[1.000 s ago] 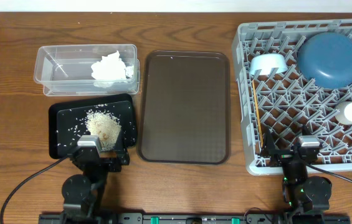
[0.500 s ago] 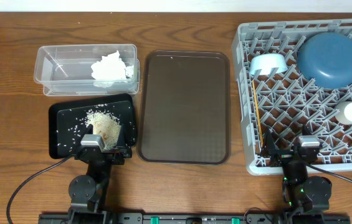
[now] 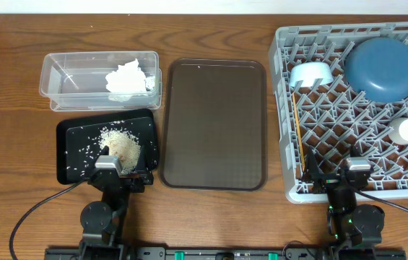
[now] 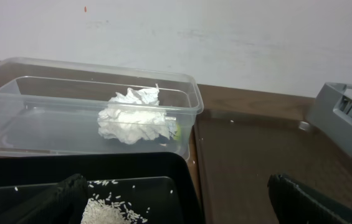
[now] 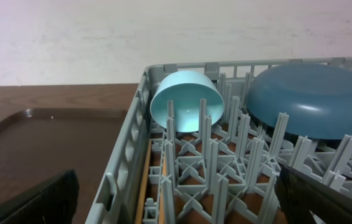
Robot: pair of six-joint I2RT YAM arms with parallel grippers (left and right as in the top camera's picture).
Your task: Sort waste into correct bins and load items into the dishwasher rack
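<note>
Overhead, crumpled paper [image 3: 126, 78] lies in the clear tub [image 3: 63, 66] near the far-left corner of the bench [image 3: 9, 108], rice [image 3: 120, 144] on the black tray [image 3: 72, 167], dark blue bowl [image 3: 382, 68] in the rack [image 3: 406, 190] at the right edge — chopsticks [image 3: 295, 133], seemingly, too — and left claw [image 4: 176, 196] and right claw [image 5: 176, 196] both gape, empty.

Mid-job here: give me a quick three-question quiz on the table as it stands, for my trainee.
1. True or false: the crumpled paper lies inside the clear tub.
2. Where is the rice heaped? A) brown serving tray B) black tray C) clear tub
3. In the dishwasher rack, which way up is the dark blue bowl?

Key: 1 true; 2 B; 3 upside down.
</note>
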